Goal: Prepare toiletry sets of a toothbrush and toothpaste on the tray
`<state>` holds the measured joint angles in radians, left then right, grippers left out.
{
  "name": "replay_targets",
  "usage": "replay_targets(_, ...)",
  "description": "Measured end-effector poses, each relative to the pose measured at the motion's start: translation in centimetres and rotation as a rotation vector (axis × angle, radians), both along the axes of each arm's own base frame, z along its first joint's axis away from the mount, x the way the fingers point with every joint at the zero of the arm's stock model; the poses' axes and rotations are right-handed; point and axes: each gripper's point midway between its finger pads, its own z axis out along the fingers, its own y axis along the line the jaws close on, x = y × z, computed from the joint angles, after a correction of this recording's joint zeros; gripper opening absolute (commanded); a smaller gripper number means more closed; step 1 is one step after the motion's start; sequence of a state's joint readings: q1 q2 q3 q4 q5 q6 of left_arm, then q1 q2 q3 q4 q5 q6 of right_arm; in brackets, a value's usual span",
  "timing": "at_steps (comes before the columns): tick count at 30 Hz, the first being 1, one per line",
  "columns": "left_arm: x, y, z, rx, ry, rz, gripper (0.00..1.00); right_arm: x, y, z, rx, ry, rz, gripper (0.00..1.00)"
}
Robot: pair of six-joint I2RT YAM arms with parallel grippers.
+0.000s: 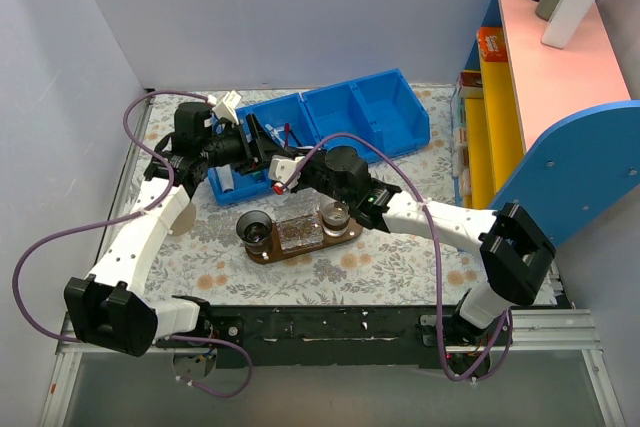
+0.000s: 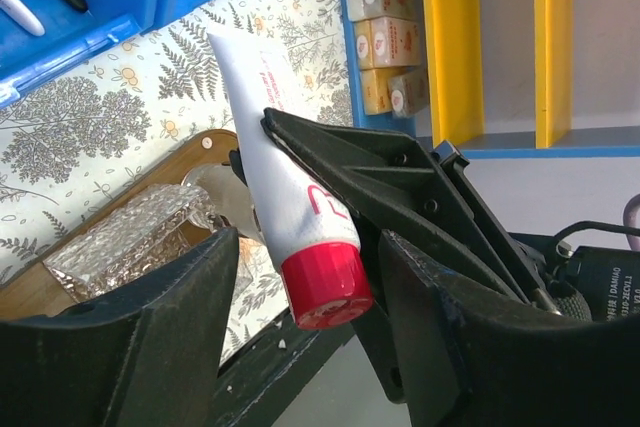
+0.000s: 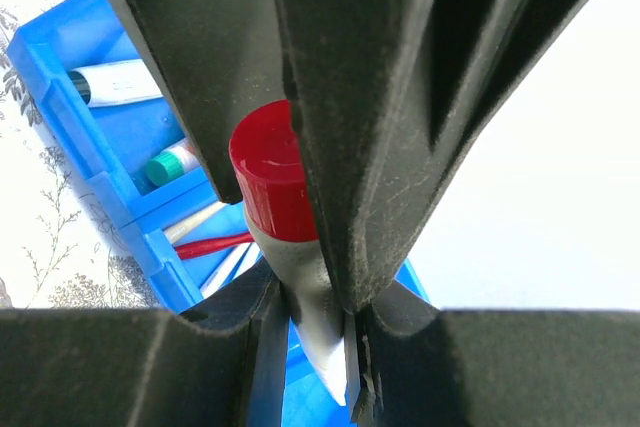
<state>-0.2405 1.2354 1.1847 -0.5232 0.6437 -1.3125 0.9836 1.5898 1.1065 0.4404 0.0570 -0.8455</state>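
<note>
**Desk:** Where is the toothpaste sitting right now?

**Me:** It isn't sitting anywhere, it's hanging in the air. I'm looking at the toothpaste over the blue bins, where my two grippers meet. It's tilting, with the red cap at the upper end and pointing towards my left wrist camera.

**Desk:** Who's got it?

**Me:** The right gripper is pinching it. Its fingers are pressing on the white body of the tube a little way behind the cap, and the tube is looking squeezed flat there.

**Desk:** And the left one?

**Me:** The left gripper is straddling the cap end with its jaws standing partly apart. I'm seeing patterned cloth through the gap on one side of the cap and a thin gap on the other, so it isn't gripping anything. From the right wrist camera its fingers are crowding the cap, and I can't tell whether one is brushing it.

**Desk:** Anything on the tray?

**Me:** A dark cup is standing at the tray's left end, with a knobbly clear piece beside it. No tube is lying on the tray.
</note>
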Motion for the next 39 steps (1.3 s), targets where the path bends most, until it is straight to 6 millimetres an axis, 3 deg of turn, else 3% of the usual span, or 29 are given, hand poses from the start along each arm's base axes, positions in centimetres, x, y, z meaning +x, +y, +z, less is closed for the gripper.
replay_targets(7, 0.2, -0.1, -0.4, 0.0, 0.012, -0.005, 0.23, -0.3, -0.1, -0.4, -0.028, -0.013, 0.003, 0.25)
replay_targets(11, 0.3, -0.3, -0.4, -0.007, 0.013, -0.01, 0.01, -0.2, -0.2, -0.4, -0.034, -0.022, -0.002, 0.27)
replay_targets(16, 0.4, -0.3, -0.3, -0.01, 0.006, -0.011, 0.0, -0.1, -0.2, -0.3, -0.031, -0.026, -0.01, 0.35)
replay_targets(17, 0.4, -0.3, -0.3, -0.014, 0.003, -0.011, 0.0, -0.1, -0.3, -0.2, -0.028, -0.025, -0.014, 0.42)
replay_targets(23, 1.1, -0.1, -0.8, -0.017, -0.018, 0.029, 0.0, 0.1, -0.4, 0.0, 0.007, -0.003, -0.04, 0.56)
replay_targets(29, 2.5, 0.4, -0.2, -0.024, -0.089, 0.1, 0.0, -0.1, -1.4, -0.2, 0.051, 0.023, -0.075, 0.62)
replay_targets(35, 4.3, 1.0, 0.8, -0.016, -0.197, 0.155, 0.0, -0.5, -3.3, -0.5, 0.108, 0.095, -0.114, 0.62)
replay_targets(39, 4.9, 1.6, 0.6, 0.026, -0.279, 0.172, 0.0, -0.3, -6.0, 2.0, 0.236, 0.195, -0.143, 0.62)
